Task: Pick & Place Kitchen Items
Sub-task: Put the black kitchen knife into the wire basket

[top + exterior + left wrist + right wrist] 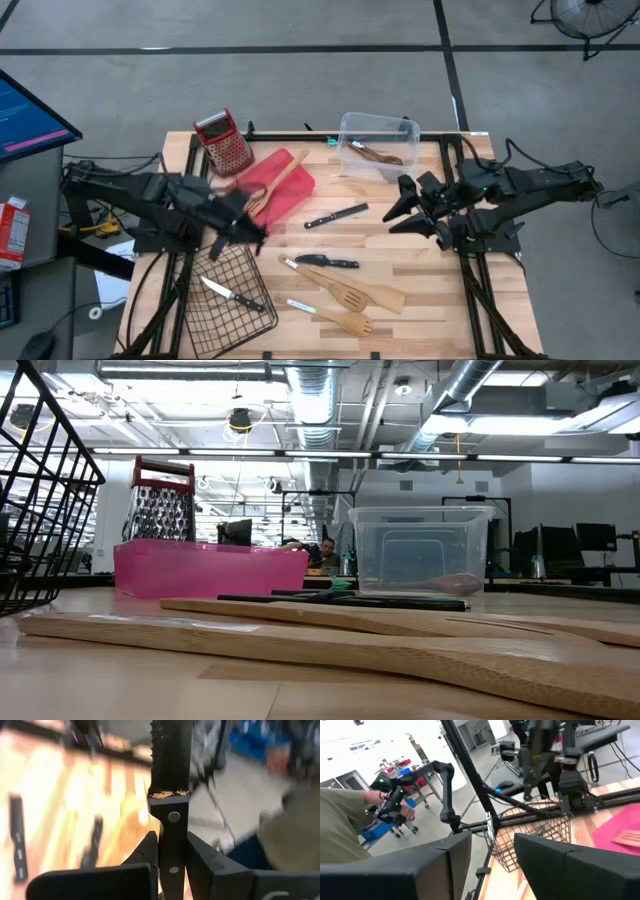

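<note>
Left pincer (172, 865) pinching a black-handled serrated knife (171, 780), no readable writing on it; right pincer (492, 865) spread, empty.

Black-handled knife (171, 795), serrated blade, clamped at handle in left tool (170, 852). Three more knives (336, 215) on counter (430, 290), one in wire basket (225, 300). Three wooden turners (365, 293) near front; a spatula (280, 180) on red tray.
</note>
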`<state>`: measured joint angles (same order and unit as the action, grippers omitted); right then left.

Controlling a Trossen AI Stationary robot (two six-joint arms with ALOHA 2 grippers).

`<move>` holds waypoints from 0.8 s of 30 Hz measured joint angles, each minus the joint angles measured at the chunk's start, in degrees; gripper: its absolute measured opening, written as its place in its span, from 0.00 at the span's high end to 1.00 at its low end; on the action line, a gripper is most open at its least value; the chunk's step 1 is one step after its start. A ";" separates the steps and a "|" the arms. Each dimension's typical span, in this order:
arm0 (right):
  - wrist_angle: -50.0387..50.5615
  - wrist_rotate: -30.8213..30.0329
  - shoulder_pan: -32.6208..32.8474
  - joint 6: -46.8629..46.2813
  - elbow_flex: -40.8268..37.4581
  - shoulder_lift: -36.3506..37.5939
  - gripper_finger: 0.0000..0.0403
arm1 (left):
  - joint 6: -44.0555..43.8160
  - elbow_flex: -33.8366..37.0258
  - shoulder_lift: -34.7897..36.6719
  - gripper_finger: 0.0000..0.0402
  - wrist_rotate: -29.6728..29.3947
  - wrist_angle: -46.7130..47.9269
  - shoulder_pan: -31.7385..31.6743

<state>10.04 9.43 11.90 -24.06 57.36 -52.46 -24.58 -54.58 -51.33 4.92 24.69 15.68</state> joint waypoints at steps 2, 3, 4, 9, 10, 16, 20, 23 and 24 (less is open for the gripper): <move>1.25 -0.82 0.65 0.01 0.01 0.04 0.61 | 0.11 0.04 -0.19 0.91 -0.92 3.68 3.13; 2.08 -0.96 0.93 0.01 0.01 -0.01 0.62 | 0.11 0.04 -0.65 0.91 -1.46 4.88 4.78; 2.63 -0.97 1.17 0.01 0.01 -0.14 0.63 | 0.13 0.04 -1.30 0.91 -1.68 6.19 6.24; 3.55 -0.96 1.60 -0.14 -0.01 -2.01 0.64 | 0.06 0.04 -5.65 0.91 -1.74 10.00 12.49; 3.22 -0.96 1.60 -0.76 -0.01 -2.41 0.64 | -0.19 0.06 -6.35 0.91 -1.48 10.51 13.50; 3.58 -0.57 1.60 -3.01 -0.01 -4.35 0.64 | -3.96 0.06 -8.15 0.91 -0.28 19.44 19.22; 3.94 -0.52 1.58 -2.99 -0.01 -5.10 0.64 | -4.81 0.06 -9.23 0.91 -0.04 26.17 23.38; 3.65 -0.52 1.58 -2.99 0.01 -5.85 0.65 | -4.39 0.06 -10.85 0.90 -0.67 29.96 25.57; 4.02 -0.52 1.58 -2.99 0.00 -6.07 0.65 | -4.39 0.08 -11.51 0.91 -0.80 31.33 25.94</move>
<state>14.07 8.91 13.47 -27.05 57.35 -58.54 -28.97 -54.50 -62.84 4.12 56.02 41.62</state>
